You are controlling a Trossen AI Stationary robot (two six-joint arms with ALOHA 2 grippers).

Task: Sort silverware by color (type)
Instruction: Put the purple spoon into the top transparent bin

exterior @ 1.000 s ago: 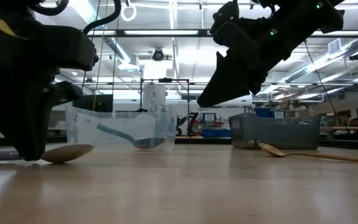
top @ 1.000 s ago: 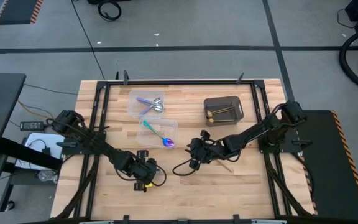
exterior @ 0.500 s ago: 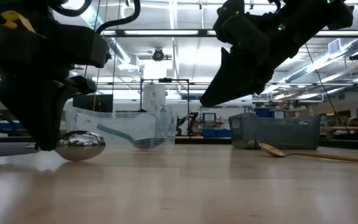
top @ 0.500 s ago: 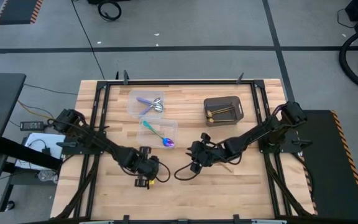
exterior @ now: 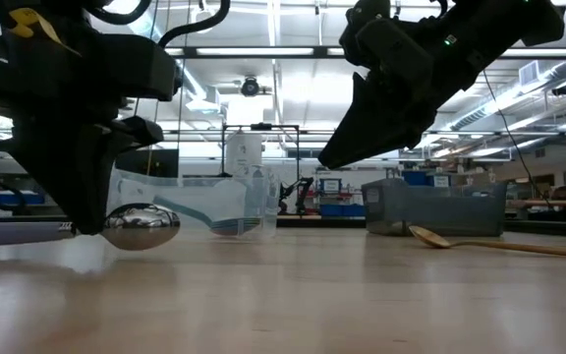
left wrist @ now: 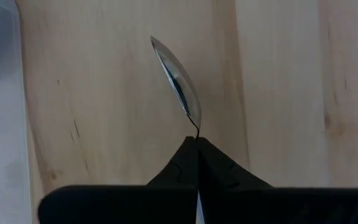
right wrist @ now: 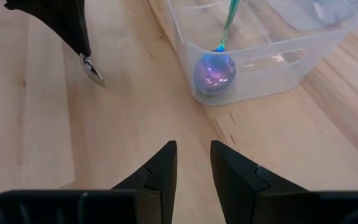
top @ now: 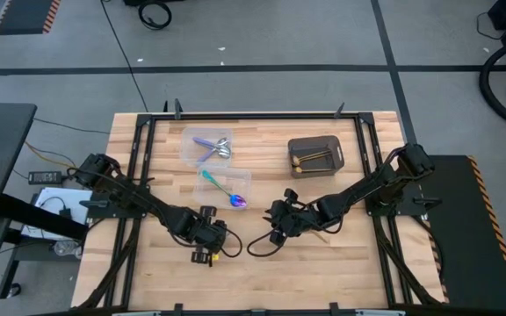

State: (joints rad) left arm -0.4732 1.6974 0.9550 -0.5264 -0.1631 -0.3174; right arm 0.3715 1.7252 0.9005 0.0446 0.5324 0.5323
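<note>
Wooden table (top: 262,272), light butcher-block top, framed by black rails. Two clear plastic tubs on its far half: one (top: 206,145) toward the far edge, a second (top: 225,186) just nearer, slightly right of the first. Dark grey bin (top: 315,154) sits well to the right of both tubs, near the far edge. Grey floor (top: 262,35) beyond the table carries dark tape lines; a black cable loop (top: 154,14) lies on it. Low view: tub (exterior: 190,205) and bin (exterior: 435,209) stand apart on the tabletop.

silver spoon (left wrist: 178,84) handle sticking out left of left gripper (left wrist: 197,144), gold spoon (exterior: 499,242) handle cut off by edge
</note>
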